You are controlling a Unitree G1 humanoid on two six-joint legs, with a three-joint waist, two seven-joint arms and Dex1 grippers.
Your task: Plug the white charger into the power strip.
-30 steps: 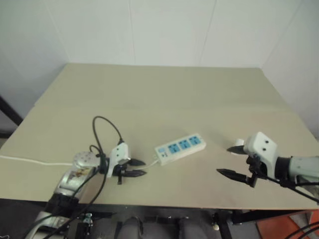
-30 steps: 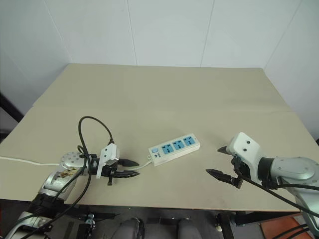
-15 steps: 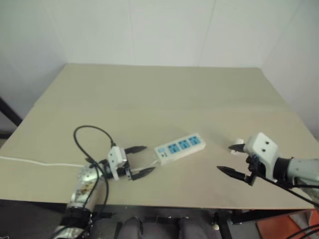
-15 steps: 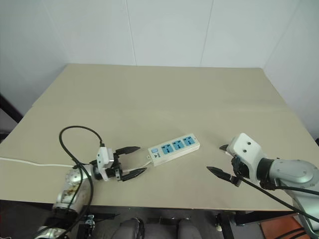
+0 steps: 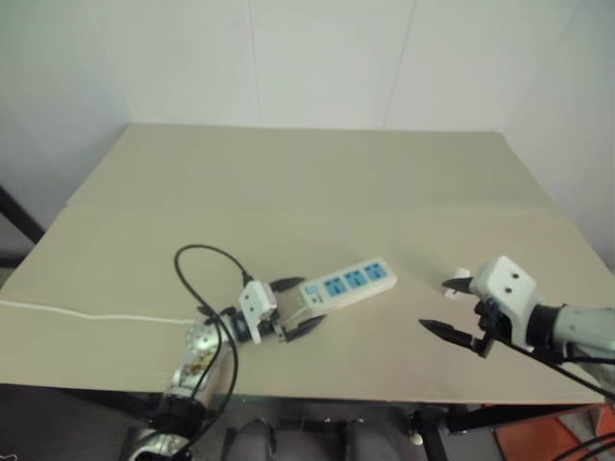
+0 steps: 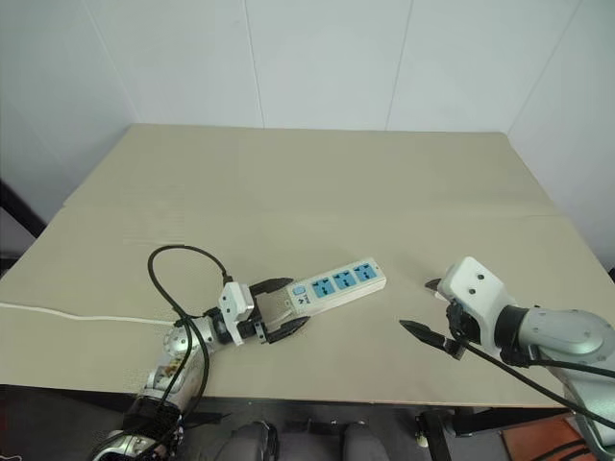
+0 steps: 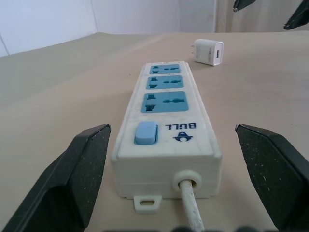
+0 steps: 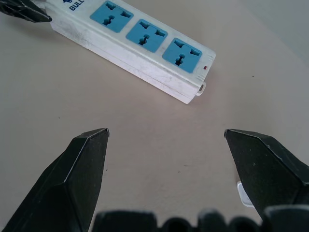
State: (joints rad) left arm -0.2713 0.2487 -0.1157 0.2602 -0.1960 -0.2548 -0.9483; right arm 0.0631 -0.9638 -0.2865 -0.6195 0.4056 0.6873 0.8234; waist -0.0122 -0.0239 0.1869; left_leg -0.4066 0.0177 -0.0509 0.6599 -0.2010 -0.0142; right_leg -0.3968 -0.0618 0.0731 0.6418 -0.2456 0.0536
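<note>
The power strip [image 5: 348, 281] lies slanted on the tan table, its three blue sockets facing up. In the left wrist view its switch end [image 7: 146, 133] and cord point toward the camera. My left gripper [image 6: 285, 307] is open, one finger on each side of that switch end, with gaps to the casing. The white charger [image 7: 208, 51] rests on the table beyond the strip's far end, and a corner of the charger [image 8: 244, 193] shows by my right gripper. My right gripper [image 5: 444, 307] hovers open and empty to the right of the strip.
The strip's thin white cord [image 5: 77, 312] runs left to the table's edge. A black cable loop [image 5: 207, 259] arches over my left arm. The table's front edge [image 5: 384, 399] is close below both grippers. White walls [image 5: 317, 58] stand behind the table.
My left gripper has opened wide and moved right, so its fingers now flank the strip's switch end. The right gripper has stayed in place, open.
</note>
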